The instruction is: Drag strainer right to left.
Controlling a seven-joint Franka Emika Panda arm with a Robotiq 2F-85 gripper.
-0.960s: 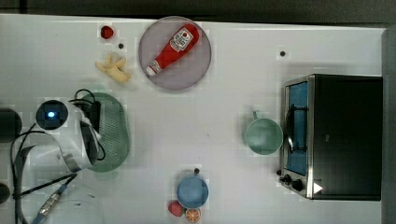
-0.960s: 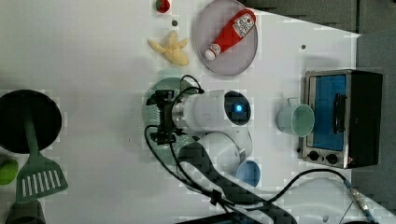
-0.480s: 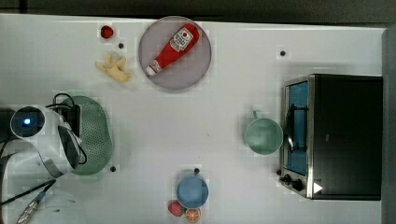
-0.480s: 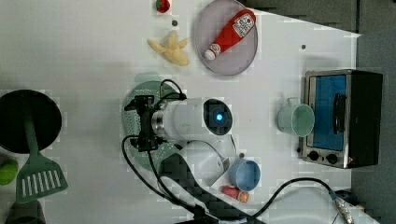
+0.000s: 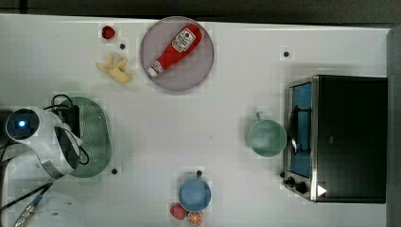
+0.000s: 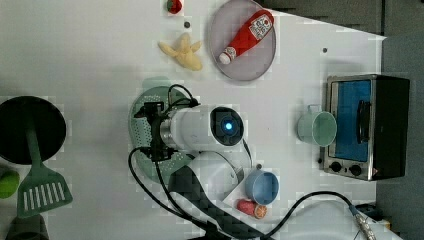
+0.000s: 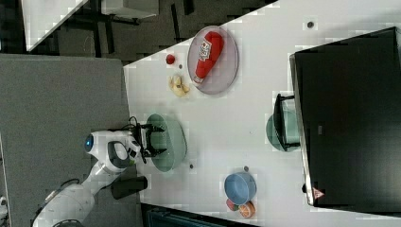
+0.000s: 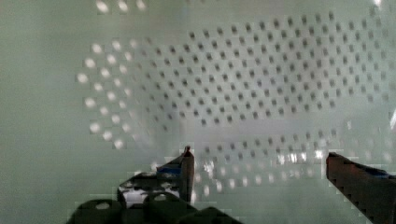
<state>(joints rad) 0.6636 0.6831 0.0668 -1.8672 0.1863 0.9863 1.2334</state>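
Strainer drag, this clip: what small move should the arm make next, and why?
Probably stop sliding and lift out. The gripper is open with its fingers down inside the strainer, pushing rather than pinching. The strainer already sits near the top view's left edge, far from the mug, so no more travel is needed.

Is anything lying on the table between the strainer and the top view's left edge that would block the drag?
The black pan with the spatula lies on that side. The strainer already sits near the top view's left edge, with the open gripper down inside it; the arm covers the table beyond its rim there.
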